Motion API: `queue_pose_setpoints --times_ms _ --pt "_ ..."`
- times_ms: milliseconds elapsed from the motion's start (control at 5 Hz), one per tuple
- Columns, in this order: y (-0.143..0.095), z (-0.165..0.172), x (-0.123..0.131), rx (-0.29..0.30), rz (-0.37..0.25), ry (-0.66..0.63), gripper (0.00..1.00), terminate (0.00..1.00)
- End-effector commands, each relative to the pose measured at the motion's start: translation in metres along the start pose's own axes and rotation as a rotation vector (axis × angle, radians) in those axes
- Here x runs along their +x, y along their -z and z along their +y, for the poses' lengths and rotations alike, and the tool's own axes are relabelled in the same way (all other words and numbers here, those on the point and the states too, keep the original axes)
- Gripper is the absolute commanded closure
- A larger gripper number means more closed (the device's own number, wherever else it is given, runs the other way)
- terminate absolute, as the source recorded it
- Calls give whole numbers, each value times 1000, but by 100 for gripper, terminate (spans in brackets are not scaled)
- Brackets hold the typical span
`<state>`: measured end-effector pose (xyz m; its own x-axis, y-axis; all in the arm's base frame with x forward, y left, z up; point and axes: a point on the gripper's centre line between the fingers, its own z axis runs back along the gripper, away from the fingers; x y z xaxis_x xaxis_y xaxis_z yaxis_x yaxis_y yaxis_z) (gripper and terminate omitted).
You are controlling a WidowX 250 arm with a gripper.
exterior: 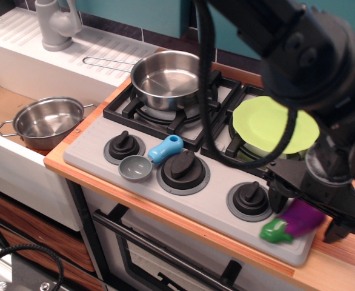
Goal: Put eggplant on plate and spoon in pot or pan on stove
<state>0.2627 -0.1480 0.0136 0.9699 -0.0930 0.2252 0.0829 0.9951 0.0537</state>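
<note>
The purple eggplant (300,219) with its green stem cap lies on the front right corner of the grey stove (211,203). My gripper (308,216) is down around it, one finger on each side, and the jaws look open. The lime-green plate (273,124) rests on the back right burner, behind my gripper. The spoon (151,159), grey bowl and light-blue handle, lies on the stove front between two knobs. The steel pan (165,76) with a long wire handle sits on the back left burner, empty.
A smaller steel pot (47,121) with two loop handles sits in the sink area to the left. A grey faucet (56,24) stands at the back left. Three black knobs line the stove front. The grey stove ends just right of the eggplant.
</note>
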Motion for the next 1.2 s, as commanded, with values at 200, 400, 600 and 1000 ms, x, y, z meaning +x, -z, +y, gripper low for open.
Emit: queue_pose_setpoints --times_ms 200,400,600,1000 --pt "-2 -6 2 24 17 -35 100 0" --pt "-4 -6 4 21 24 -37 100 0" --pt "-12 -6 5 15 44 -36 100 0" --pt "-35 -7 7 12 85 -37 100 0"
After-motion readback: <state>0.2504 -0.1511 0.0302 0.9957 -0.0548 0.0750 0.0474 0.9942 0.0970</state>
